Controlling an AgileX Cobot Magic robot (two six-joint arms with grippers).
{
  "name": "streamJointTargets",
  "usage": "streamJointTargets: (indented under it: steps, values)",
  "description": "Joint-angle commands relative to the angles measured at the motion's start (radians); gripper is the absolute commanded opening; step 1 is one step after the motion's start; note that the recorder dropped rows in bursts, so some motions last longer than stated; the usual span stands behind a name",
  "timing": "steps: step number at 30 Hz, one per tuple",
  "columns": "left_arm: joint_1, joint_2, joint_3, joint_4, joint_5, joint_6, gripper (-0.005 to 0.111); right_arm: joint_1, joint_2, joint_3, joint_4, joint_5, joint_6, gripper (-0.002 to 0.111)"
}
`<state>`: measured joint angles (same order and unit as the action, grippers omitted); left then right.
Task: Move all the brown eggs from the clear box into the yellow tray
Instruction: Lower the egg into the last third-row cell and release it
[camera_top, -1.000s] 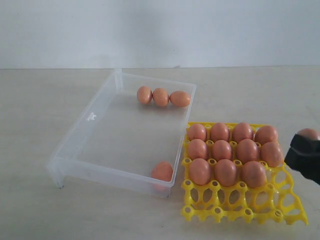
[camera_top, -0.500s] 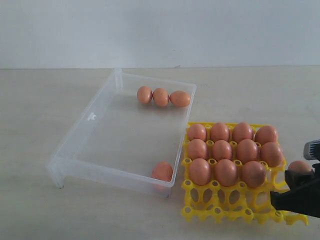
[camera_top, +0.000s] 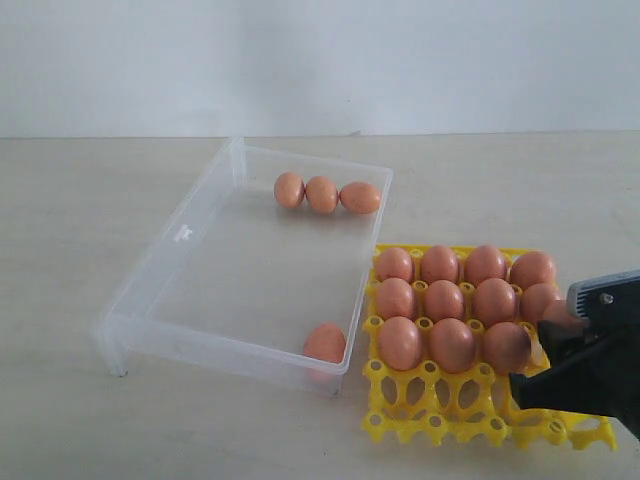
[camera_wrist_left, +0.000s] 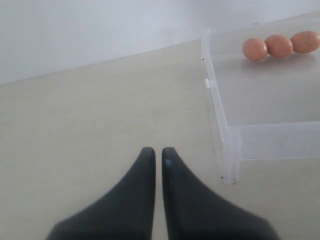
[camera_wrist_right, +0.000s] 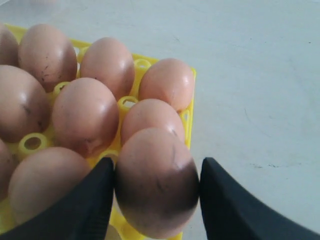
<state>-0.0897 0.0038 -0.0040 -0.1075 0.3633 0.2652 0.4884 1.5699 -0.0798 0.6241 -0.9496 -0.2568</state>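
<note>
— Surface and backdrop?
— Pale beige table (camera_top: 80, 220), plain white wall (camera_top: 320, 60).
— Item one. Anything obscured?
— Held egg (camera_wrist_right: 155, 185): one of the brown eggs (camera_top: 443, 300), clamped between the two black fingers (camera_wrist_right: 70, 210) of the right gripper (camera_wrist_right: 157, 162), jaws spread to the egg's width. Position: right end of the third row of the yellow tray (camera_top: 432, 423). Whether it rests in its cell or hangs just above it cannot be told. In the exterior view the gripper covers part of this egg, along with the right end of the tray's two near rows.
— Tray contents?
— Eleven brown eggs seated upright: four in the far row, four in the second, three in the third. Near row: bare cells, the right-hand ones hidden by the gripper.
— Second container?
— Clear box (camera_top: 165, 255), just beside the tray's left side. Four eggs inside: three in a close line along the far wall, one alone in the near right corner.
— Other arm?
— Left gripper (camera_wrist_left: 156, 152): fingers together with only a thin slit between them, nothing held, over bare table near a corner of the box. It is outside the exterior view.
</note>
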Motion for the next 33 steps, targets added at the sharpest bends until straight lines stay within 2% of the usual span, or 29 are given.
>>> streamJointTargets:
  steps: [1, 7, 9, 17, 22, 26, 30, 33]
  values:
    - [0.004, -0.004, 0.004, 0.0, -0.004, -0.011, 0.004, -0.001, 0.001, -0.004, -0.008, -0.007, 0.001, 0.007]
    - [0.004, -0.004, 0.004, 0.0, -0.004, -0.011, 0.004, -0.001, 0.001, -0.004, -0.01, 0.006, 0.012, 0.038]
    - [0.004, -0.004, 0.004, 0.0, -0.004, -0.011, 0.004, -0.001, 0.001, -0.004, -0.01, 0.014, 0.012, 0.043]
    - [0.004, -0.004, 0.004, 0.0, -0.004, -0.011, 0.004, -0.001, 0.001, -0.004, -0.01, 0.066, 0.012, 0.044]
    - [0.004, -0.004, 0.004, 0.0, -0.004, -0.011, 0.004, -0.001, 0.001, -0.004, -0.01, 0.068, 0.01, 0.06]
    - [0.004, -0.004, 0.004, 0.0, -0.004, -0.011, 0.004, -0.001, 0.001, -0.004, -0.01, 0.061, -0.014, 0.061]
    - [0.004, -0.004, 0.004, 0.0, -0.004, -0.011, 0.004, -0.001, -0.003, -0.004, -0.01, -0.01, -0.022, 0.061]
    - [0.004, -0.004, 0.004, 0.0, -0.004, -0.011, 0.004, -0.001, -0.003, -0.004, -0.018, -0.176, -0.029, 0.061]
